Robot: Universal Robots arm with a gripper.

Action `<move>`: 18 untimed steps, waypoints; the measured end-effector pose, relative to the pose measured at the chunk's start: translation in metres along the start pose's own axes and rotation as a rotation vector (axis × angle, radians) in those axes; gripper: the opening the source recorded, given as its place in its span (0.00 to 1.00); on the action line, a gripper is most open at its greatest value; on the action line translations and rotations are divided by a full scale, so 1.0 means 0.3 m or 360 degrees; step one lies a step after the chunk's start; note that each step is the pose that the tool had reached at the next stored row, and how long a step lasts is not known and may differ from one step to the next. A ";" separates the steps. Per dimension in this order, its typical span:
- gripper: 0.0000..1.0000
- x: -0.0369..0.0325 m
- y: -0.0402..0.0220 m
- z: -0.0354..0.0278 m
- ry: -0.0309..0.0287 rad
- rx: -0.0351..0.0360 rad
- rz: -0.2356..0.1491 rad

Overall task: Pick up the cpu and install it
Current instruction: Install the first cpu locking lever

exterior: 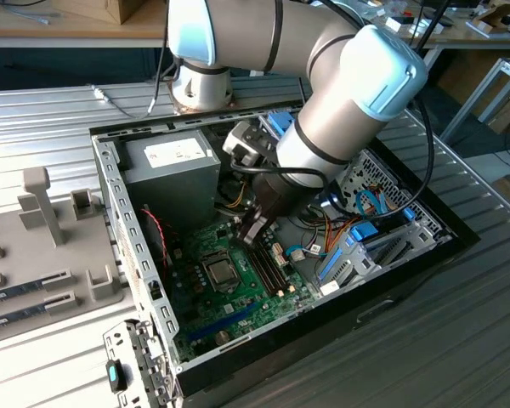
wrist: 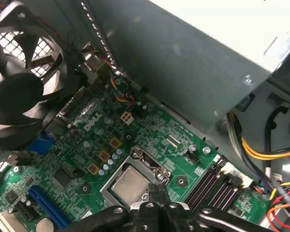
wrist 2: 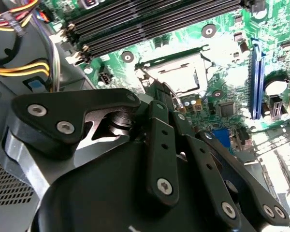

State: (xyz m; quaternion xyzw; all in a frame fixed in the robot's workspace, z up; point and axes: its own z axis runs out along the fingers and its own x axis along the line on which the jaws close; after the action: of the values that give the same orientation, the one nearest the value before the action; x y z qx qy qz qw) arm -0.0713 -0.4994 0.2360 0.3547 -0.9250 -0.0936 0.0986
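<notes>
- The hand [wrist: 157,203] hangs low inside the open computer case [exterior: 136,255], right beside the socket frame [wrist: 135,181], and in the first wrist view its fingers [wrist: 152,195] are pressed together with nothing between them.
- The cpu [wrist: 130,185] lies flat in the socket, silver top up; the exterior view has it [exterior: 218,272] mid-motherboard [exterior: 238,297], toward that view's left of the memory slots [exterior: 268,268].
- It's square, so no real long axis; its edges run parallel with the frame.
- The frame looks open around the chip, though I can't be sure.
- Risk, as I judge it: the fingertips sit so near the socket that a small sideways drift could knock the latch lever or nudge the chip askew on its pins.
- The power-supply box [exterior: 172,174] and its cables crowd the arm on one side.
</notes>
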 end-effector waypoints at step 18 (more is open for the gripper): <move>0.11 -0.003 -0.049 0.077 0.00395 -0.0026 0.0007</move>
State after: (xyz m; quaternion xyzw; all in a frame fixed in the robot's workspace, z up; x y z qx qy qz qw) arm -0.0669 -0.5073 0.2099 0.3531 -0.9237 -0.0966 0.1131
